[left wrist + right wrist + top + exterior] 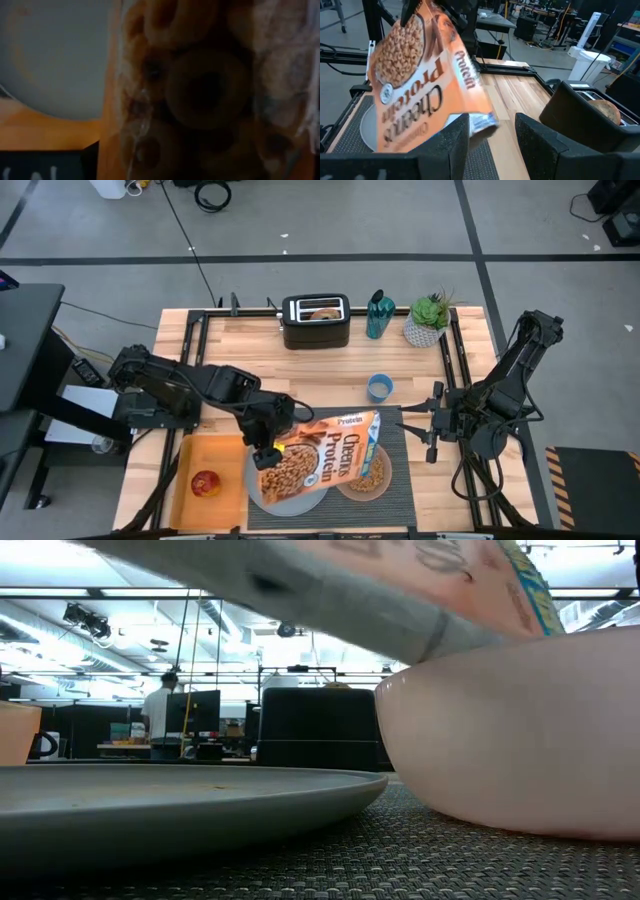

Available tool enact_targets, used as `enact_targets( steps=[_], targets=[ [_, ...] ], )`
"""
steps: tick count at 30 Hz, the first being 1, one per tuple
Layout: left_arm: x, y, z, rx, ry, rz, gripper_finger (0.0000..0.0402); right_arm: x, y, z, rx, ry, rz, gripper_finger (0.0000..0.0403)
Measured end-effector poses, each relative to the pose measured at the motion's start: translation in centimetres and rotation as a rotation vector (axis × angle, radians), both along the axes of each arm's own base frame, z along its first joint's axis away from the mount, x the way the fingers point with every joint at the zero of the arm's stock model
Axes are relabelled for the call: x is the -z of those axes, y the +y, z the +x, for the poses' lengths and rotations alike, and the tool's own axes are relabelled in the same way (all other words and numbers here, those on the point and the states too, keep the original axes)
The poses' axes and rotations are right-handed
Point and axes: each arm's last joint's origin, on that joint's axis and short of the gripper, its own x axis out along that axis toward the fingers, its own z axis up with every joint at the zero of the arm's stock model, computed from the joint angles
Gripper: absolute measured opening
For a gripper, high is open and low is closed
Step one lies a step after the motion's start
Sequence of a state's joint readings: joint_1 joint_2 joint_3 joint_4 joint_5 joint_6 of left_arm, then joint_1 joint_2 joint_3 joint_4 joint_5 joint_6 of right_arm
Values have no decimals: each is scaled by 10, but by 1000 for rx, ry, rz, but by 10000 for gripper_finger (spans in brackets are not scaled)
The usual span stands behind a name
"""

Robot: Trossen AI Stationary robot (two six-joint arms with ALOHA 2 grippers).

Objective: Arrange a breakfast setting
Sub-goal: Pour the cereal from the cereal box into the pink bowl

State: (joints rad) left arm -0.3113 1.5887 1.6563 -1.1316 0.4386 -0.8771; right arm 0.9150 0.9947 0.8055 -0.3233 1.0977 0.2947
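i am holding the cereal box (322,458) in the left tool (266,452), pinched at its closed end and tipped so the open end is hanging over the bowl (366,473), with its body passing above the plate (262,494) on the mat (400,435). the box is looking light and thin-walled, so i judge it is flexing easily; a grip near an edge is safer than squeezing the middle. cereal is sitting in the bowl. the right tool (432,426) is waiting with jaws apart beside the mat. the apple (205,483) is resting on the tray (205,454), near the bench edge.
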Motion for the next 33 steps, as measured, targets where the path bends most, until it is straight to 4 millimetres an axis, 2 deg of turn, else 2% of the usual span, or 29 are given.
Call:
enact_targets(
  steps=[17,28,33],
  targets=[
    [0,0,0,17,-8,6,196,0,0,0,0,0,0,167],
    [5,-5,-9,83,-22,189,196,0,0,0,0,0,0,167],
    [5,-13,-13,126,-35,202,196,0,0,0,0,0,1,167]
  ],
)
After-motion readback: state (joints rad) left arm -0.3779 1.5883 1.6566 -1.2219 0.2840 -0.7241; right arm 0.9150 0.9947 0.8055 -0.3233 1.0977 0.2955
